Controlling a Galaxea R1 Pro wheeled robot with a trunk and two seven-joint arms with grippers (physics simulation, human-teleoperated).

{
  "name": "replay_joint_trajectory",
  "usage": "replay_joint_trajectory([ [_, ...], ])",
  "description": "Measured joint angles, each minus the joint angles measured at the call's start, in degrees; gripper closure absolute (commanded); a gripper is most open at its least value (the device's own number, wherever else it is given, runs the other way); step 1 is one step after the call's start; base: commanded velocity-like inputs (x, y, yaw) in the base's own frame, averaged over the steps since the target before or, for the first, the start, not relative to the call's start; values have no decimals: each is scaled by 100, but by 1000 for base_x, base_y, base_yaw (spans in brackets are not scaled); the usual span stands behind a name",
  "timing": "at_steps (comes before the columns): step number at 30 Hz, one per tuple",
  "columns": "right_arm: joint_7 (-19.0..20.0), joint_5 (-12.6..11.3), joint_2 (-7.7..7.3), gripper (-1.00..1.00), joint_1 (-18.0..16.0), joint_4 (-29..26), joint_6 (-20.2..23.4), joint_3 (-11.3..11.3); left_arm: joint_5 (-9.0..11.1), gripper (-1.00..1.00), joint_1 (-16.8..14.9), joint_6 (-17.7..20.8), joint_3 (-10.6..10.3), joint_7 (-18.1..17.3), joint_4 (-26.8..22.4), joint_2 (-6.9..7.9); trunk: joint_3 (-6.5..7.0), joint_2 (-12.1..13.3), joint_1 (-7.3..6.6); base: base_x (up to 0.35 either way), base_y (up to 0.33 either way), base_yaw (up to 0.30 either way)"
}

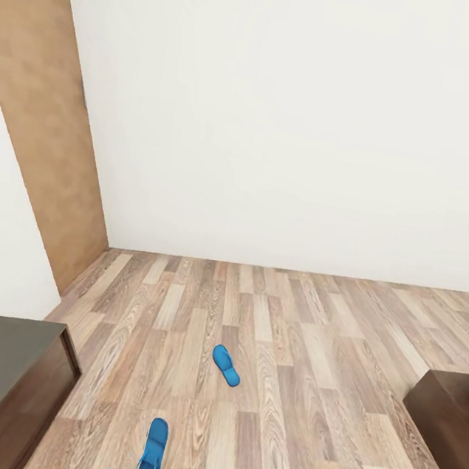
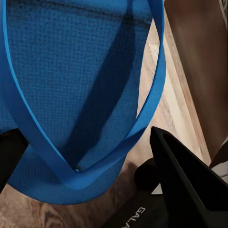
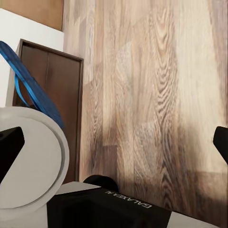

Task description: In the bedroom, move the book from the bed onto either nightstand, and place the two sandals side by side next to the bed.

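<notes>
Light-brown wood-plank floor (image 1: 306, 364) meets plain white walls (image 1: 295, 124). One bright-blue flip-flop sandal (image 1: 226, 365) lies flat mid-floor, long axis slanting toward the far wall. The second blue sandal (image 2: 71, 95) stands on edge, thong straps showing, pinched in the left gripper (image 2: 90, 156). The right gripper (image 3: 118, 147) is spread wide.

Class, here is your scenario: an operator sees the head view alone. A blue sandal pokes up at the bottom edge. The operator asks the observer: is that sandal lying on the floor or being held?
Observer: Held. In the left wrist view, the held sandal sits between the left gripper fingers, above the floor.
Operator: What is the right gripper doing?
Observer: The right gripper is open, with only wood planks between its fingers.
Operator: Anything near the held sandal?
Observer: The right wrist view shows it in front of the nightstand.
</notes>
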Motion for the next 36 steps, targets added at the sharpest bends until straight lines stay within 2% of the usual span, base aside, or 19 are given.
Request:
replay_joint_trajectory([
  [36,-43,0,0,-100,0,0,-8,-8,0,100,0,0,0,0,-2,0,1,0,0,0,0,-295],
])
